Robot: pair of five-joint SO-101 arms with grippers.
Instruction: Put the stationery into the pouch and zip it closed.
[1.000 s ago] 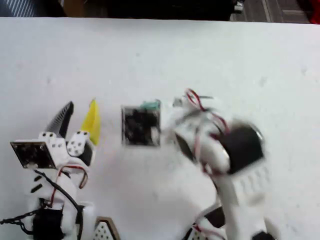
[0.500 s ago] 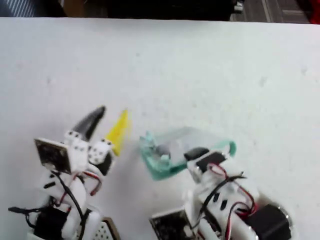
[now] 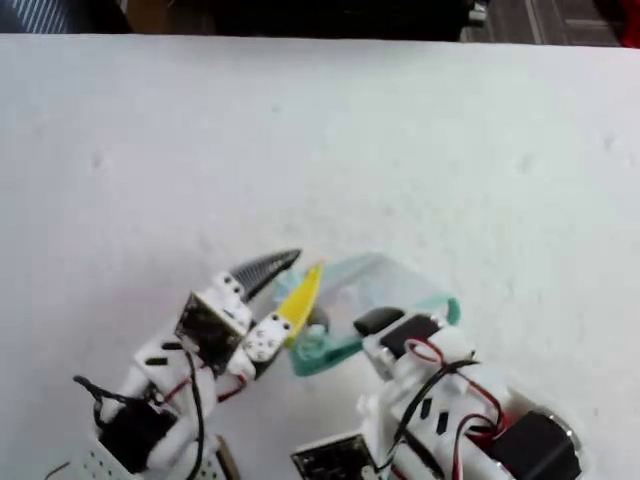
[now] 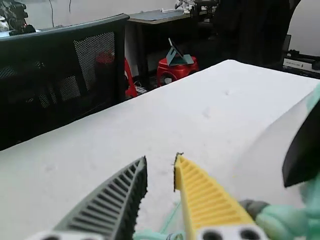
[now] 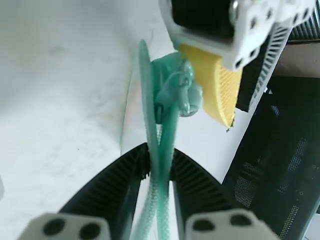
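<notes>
The left arm has swung in from the 9 o'clock side of the desk (image 3: 400,140) toward the pouch, closing the wide gap seen half a second ago. The pouch and the right arm lie about where they were.

In the high view the left end effector (image 3: 305,263) sits at about 9 o'clock of the pouch (image 3: 385,285). Its black finger (image 3: 262,270) and yellow finger (image 3: 300,298) are apart, with a narrow wedge of space between the tips. The yellow finger lies over the pouch's near end, just beside the zipper slider (image 5: 184,95). Whether it touches the slider cannot be told.

The pouch lies at about 6 o'clock on the desk. It is translucent and milky-walled, and a teal zipper band (image 5: 159,150) runs along its edge. The slider is a small teal and grey lump at the end nearest the yellow finger. What the pouch holds cannot be made out through the wall.

The right end effector (image 3: 385,322) is at about 5 o'clock of the pouch. In its own wrist view its two black ribbed fingers (image 5: 120,185) are clamped together on the teal band, which stands up between them.
</notes>
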